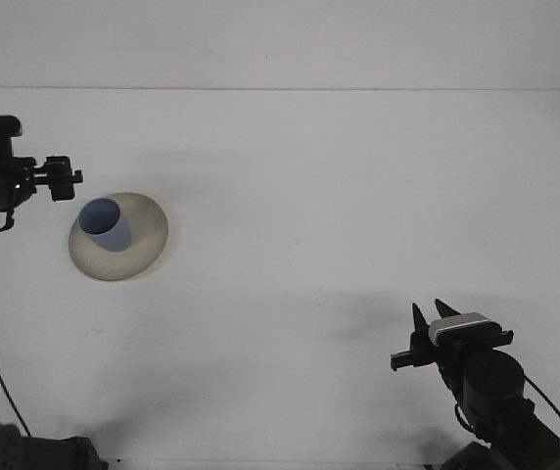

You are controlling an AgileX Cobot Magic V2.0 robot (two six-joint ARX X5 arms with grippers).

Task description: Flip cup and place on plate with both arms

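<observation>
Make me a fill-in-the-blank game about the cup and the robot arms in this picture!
1. The blue cup stands on the ____.
2. The cup's opening faces ____.
3. The left tool is holding ____.
4. The right tool sits near the table's ____ edge.

Missing words: plate; up; nothing; front
</observation>
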